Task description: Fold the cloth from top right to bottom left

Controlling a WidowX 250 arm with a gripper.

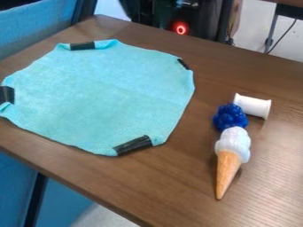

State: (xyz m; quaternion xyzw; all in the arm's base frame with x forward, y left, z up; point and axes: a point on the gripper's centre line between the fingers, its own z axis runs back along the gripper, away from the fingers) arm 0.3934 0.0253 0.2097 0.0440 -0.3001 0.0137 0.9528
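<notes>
Basically, the light-blue cloth [100, 95] lay spread out, unfolded, on the worktop [172, 181], toward its left end and near its lower-left edge. Roughly eight-sided outline; slightly longer side to side in view than top to bottom, so the long axis ran about left-right, only weakly. No distinct pointing end. Black strips sat at its top left [82, 45], upper right [183, 64], left side [6, 95] and bottom [133, 145]. Pincer: could not tell how far open it was, or whether it held anything; it touched none of the things in view. Right of the cloth, well apart, an ice cream cone [228, 166] lay with its tip toward the bottom of the view; blue berry cluster [230, 117] at its white end, white cylinder [253, 106] just beside the berries, on its side.
</notes>
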